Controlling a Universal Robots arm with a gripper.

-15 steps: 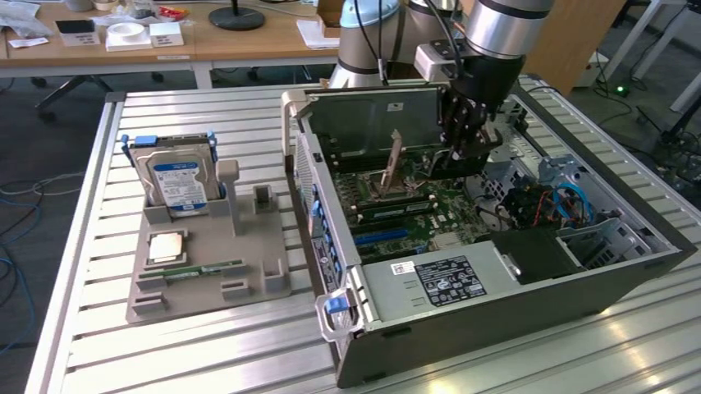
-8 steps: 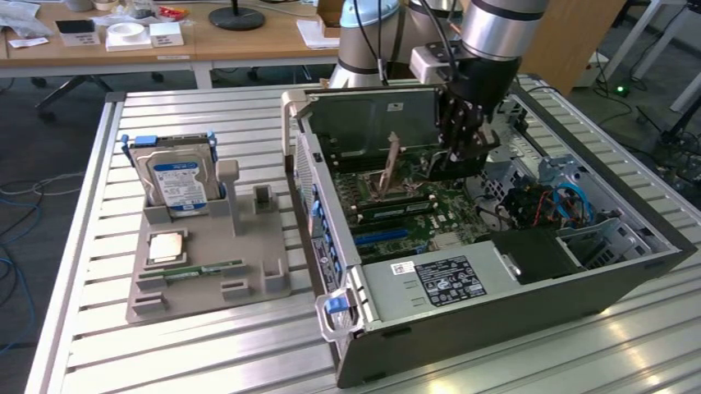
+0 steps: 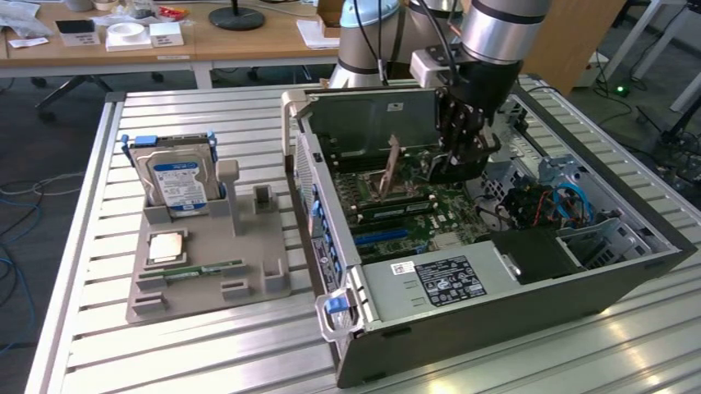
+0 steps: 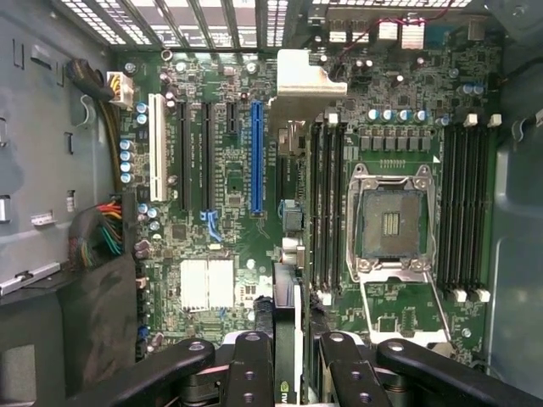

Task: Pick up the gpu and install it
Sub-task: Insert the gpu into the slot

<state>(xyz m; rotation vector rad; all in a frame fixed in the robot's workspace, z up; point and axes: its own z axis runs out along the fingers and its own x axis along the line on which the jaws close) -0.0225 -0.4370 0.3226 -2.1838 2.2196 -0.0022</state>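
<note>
My gripper [image 4: 293,356] is shut on the gpu [image 4: 287,305], a thin card seen edge-on between the two black fingers [image 4: 250,365]. It hangs over the motherboard [image 4: 229,178], with its edge lined up between the long blue slot [image 4: 256,157] and the nearest bank of memory slots [image 4: 327,203]. In the exterior view the gripper [image 3: 458,168] is lowered inside the open computer case [image 3: 493,320], just above the green motherboard [image 3: 422,213].
A grey fixture tray [image 3: 258,275] on the exterior view's left holds a silver hard drive [image 3: 180,185], a square chip [image 3: 167,246] and a slim green memory stick [image 3: 203,269]. Case walls, the power supply [image 3: 438,281] and cable bundles [image 3: 547,205] crowd the gripper. The processor socket [image 4: 390,225] stands open.
</note>
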